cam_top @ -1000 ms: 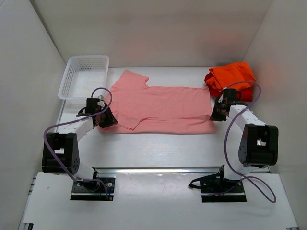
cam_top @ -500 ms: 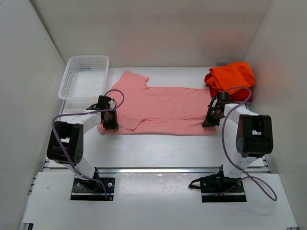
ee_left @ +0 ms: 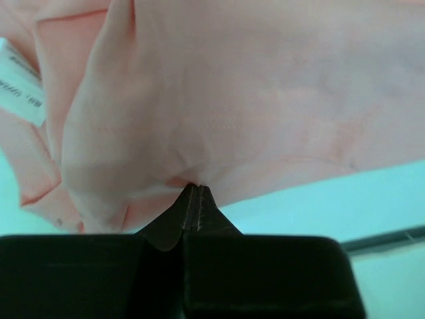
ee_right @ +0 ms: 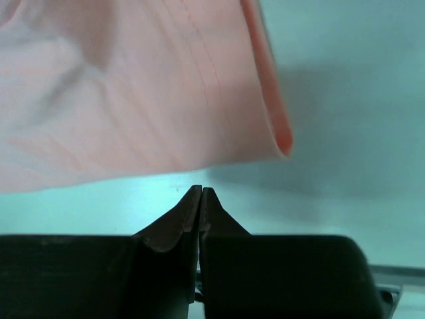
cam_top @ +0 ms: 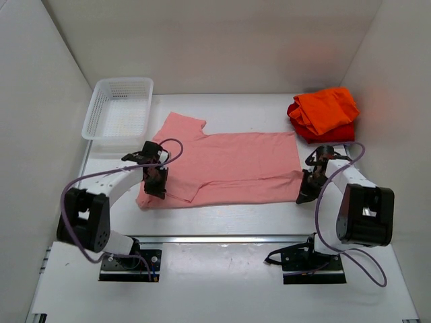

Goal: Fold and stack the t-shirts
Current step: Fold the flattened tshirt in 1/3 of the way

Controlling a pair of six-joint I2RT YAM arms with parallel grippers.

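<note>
Salmon-pink t-shirt (cam_top: 236, 161) lies spread at the middle of the table (cam_top: 222, 215), collar end toward 9 o'clock and hem toward 3 o'clock. White mesh basket (cam_top: 118, 111) sits at 10 o'clock of the table, just beside the collar corner, nothing seen in it. Left fingers (ee_left: 174, 219) are at the shirt's 8 o'clock, on the near sleeve and shoulder region. In the wrist view they are pressed together with a small peak of pink cloth pinched at the tips, and the fabric tents up from that point. A white care label (ee_left: 20, 83) shows at 10 o'clock in that view. Right fingers (ee_right: 176, 222) are at the shirt's 4 o'clock, by the near hem corner. They are pressed together, but no cloth shows between them: the hem edge lies just beyond the tips with a strip of bare table between. Orange t-shirt (cam_top: 326, 104) rests folded on the red t-shirt (cam_top: 323, 133) at 2 o'clock, right beside the pink one. Judgement: the step in hand is drawing the pink shirt nearer, its near side already folded over lengthwise. The left grasp looks good and the right looks like a miss. Next move likely calls for the right fingers to spread, advance over the hem corner and pinch again. Then both arms would lift together and carry the near edge toward 12 o'clock, keeping the edge taut and level.
</note>
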